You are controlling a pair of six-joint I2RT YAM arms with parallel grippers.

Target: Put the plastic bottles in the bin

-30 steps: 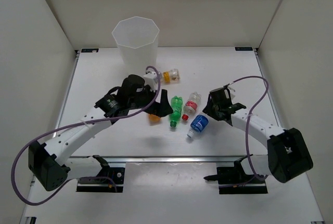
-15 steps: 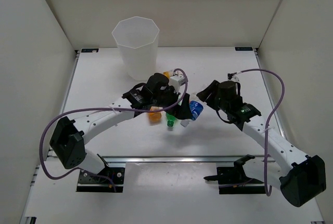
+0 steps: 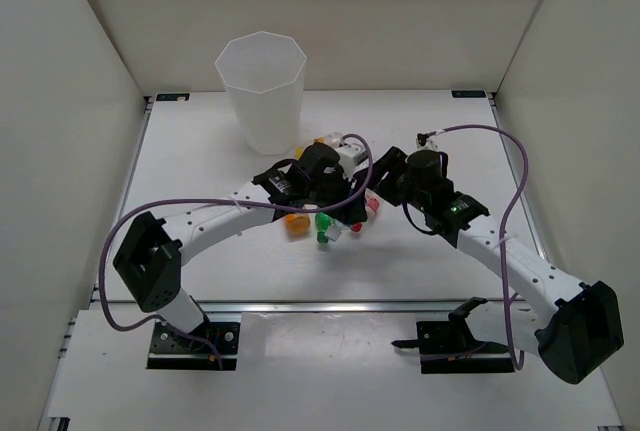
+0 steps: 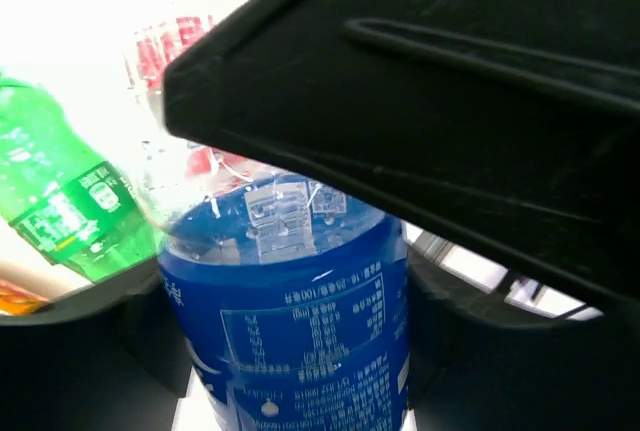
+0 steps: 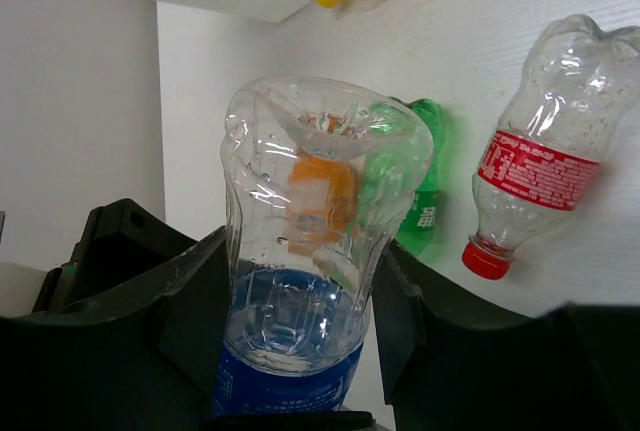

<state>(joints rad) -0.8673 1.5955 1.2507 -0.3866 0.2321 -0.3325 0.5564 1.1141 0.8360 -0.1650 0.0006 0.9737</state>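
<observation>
A clear bottle with a blue label (image 5: 305,241) (image 4: 300,331) hangs above the table between both arms. My right gripper (image 5: 298,296) is shut on its clear end. My left gripper (image 4: 290,351) is shut on the label, its fingers (image 4: 95,351) pressed to both sides, under the right gripper's black body (image 4: 430,101). On the table lie the green bottle (image 5: 425,201) (image 4: 60,201), the red-label bottle (image 5: 545,171) and the orange bottle (image 3: 297,221). The yellow-label bottle (image 3: 325,141) lies near the bin (image 3: 261,91), which stands at the back left.
Both arms cross over the middle of the table (image 3: 180,161), wrists almost touching. White walls (image 3: 60,101) close in the left, right and back sides. A metal rail (image 3: 330,306) runs along the near edge.
The right gripper lifted the blue-label bottle and carried it left. The left arm swung right to meet it, and its jaws closed from wide open onto the bottle.
</observation>
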